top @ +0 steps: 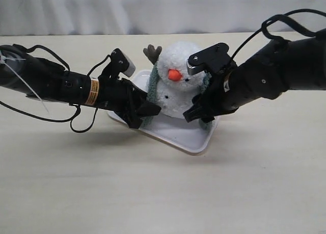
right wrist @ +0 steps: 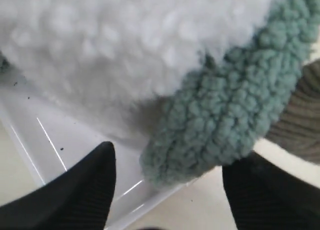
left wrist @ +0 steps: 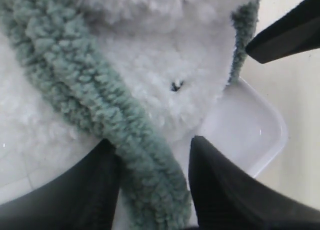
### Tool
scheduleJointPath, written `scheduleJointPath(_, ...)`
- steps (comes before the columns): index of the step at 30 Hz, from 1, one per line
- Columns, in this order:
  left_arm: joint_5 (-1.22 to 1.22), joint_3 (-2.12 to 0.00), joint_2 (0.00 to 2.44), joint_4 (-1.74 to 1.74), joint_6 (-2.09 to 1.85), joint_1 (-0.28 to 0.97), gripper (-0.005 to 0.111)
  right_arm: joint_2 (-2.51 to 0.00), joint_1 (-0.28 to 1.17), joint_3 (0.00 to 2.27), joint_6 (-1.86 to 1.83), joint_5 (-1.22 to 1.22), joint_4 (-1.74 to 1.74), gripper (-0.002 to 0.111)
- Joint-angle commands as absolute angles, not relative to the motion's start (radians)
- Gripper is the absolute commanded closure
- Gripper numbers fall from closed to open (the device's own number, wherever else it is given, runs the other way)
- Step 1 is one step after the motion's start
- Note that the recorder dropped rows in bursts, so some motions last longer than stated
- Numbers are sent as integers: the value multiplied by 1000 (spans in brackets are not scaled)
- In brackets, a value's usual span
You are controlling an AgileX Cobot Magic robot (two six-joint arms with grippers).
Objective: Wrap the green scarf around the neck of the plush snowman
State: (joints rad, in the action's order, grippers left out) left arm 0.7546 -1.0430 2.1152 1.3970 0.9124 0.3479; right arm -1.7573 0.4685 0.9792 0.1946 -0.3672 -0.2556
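Note:
The plush snowman sits upright on a white tray, its orange nose facing the camera. The green scarf lies around its neck, one end hanging down each side of the body. My left gripper is low at the snowman's right side. In the left wrist view its jaws stand open astride the hanging scarf strand, with a gap on one side. My right gripper is low on the other side, open, with the scarf's rounded end loose between its fingers.
The tray's rim lies just under the right gripper, with bare table beyond it. A brown twig arm sticks up behind the snowman's head, and the other arm is beside the scarf end. One right finger shows in the left wrist view.

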Motion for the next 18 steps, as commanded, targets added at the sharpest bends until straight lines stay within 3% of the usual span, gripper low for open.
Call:
scheduleJointPath(1,761,-1050,2117,1390,888,349,66,-1796,463,978,222,-327,-275,66)
scheduleJointPath(6,768,-1050,2117,1375,889,349,67,-1822,467,976,222,-339,-269,104)
scheduleJointPath(11,817,-1050,2117,1375,893,350,67,-1807,467,974,149,-364,-123,104)
scheduleJointPath(18,828,-1050,2117,1328,897,350,67,-1823,467,941,-272,-417,313,104)
